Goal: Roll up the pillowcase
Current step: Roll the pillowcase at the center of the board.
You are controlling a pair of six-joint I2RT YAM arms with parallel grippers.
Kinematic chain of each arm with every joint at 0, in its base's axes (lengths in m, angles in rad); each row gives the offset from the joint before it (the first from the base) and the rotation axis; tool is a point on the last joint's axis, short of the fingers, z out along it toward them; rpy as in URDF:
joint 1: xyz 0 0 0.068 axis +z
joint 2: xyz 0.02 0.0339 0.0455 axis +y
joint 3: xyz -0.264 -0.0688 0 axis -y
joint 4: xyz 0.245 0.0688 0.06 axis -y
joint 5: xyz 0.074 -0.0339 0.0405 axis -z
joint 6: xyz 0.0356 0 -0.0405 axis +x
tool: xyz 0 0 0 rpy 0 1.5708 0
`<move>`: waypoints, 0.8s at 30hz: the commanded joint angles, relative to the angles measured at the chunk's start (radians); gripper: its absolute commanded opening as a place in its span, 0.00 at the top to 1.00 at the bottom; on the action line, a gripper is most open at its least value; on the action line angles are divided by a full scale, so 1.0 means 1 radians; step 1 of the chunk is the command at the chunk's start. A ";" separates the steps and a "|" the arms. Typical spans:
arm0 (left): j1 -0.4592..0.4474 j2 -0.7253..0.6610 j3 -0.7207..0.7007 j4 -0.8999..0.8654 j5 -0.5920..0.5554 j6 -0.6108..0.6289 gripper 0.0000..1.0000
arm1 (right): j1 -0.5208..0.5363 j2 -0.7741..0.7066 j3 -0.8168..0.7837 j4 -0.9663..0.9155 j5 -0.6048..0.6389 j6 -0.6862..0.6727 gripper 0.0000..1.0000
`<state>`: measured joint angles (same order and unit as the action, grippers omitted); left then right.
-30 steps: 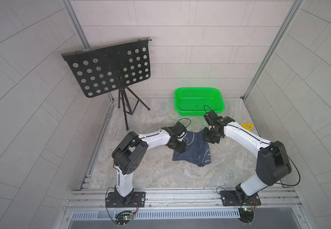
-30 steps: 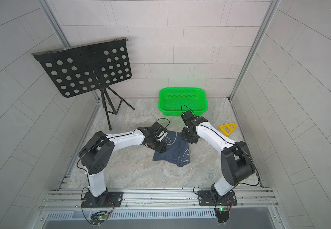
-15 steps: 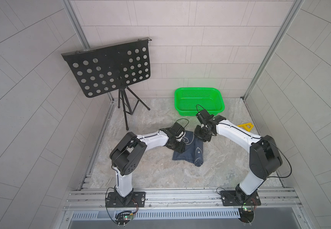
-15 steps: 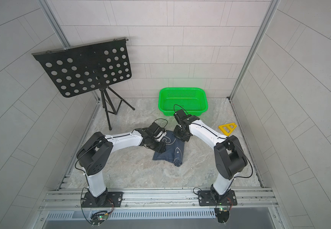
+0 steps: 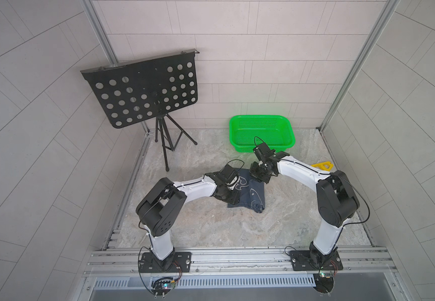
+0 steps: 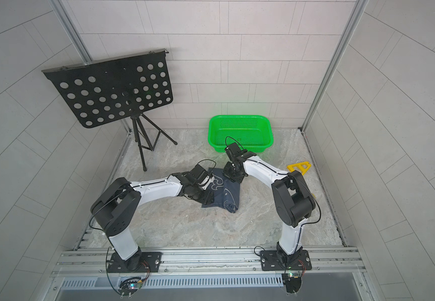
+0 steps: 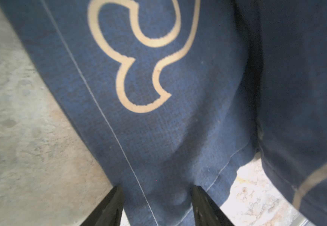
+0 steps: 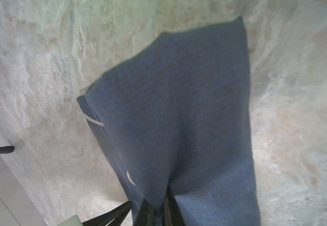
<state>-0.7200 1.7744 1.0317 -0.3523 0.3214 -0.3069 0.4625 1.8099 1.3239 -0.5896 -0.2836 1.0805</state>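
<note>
Pillowcase (image 5: 251, 191) lies mid-tabletop (image 5: 211, 226), between the 2 arms and just in front of the green basket (image 5: 261, 117). It is dark navy cloth with pale outline drawings, folded to a compact, roughly square heap. The near end is crumpled.

Left fingers (image 7: 109, 209) are set apart, with their tips down at the cloth's left edge, 1 on each side of a white stitch line. The cloth runs between them. No pinch that I can make out. In the left wrist view a pale looped outline sits just beyond the tips.

Right fingers (image 8: 171, 210) are closed tight on a fold at the pillowcase's far end, the end nearest the basket. In the right wrist view the cloth fans out from the pinch over the marbled surface. I cannot tell whether that end is clear of the surface.

A black perforated music stand (image 5: 143, 90) stands on its tripod in the far left corner. A yellow triangular piece (image 5: 322, 165) lies at the right, well apart from the cloth.
</note>
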 commanded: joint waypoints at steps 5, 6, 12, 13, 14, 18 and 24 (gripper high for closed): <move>-0.001 0.019 -0.027 -0.034 -0.090 0.028 0.41 | 0.002 0.004 0.012 0.077 0.016 0.035 0.93; -0.003 0.025 -0.027 -0.046 -0.109 0.032 0.42 | 0.002 0.003 0.009 0.085 0.019 0.039 0.93; -0.019 0.065 -0.015 -0.102 -0.226 0.053 0.46 | -0.002 0.005 -0.023 0.163 0.015 0.092 0.98; -0.025 0.069 -0.012 -0.110 -0.241 0.055 0.46 | -0.005 0.002 -0.023 0.174 0.016 0.098 0.99; -0.031 0.073 -0.009 -0.118 -0.252 0.062 0.46 | -0.006 -0.001 -0.023 0.186 0.022 0.103 0.99; -0.048 0.081 -0.010 -0.128 -0.271 0.071 0.46 | -0.012 0.006 -0.009 0.201 0.040 0.111 1.00; -0.052 0.071 -0.012 -0.133 -0.271 0.075 0.46 | -0.017 0.038 -0.020 0.226 0.052 0.129 1.00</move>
<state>-0.7776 1.7973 1.0466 -0.3820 0.0975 -0.2451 0.4515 1.8305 1.3075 -0.3893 -0.2684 1.1904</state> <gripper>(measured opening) 0.539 0.096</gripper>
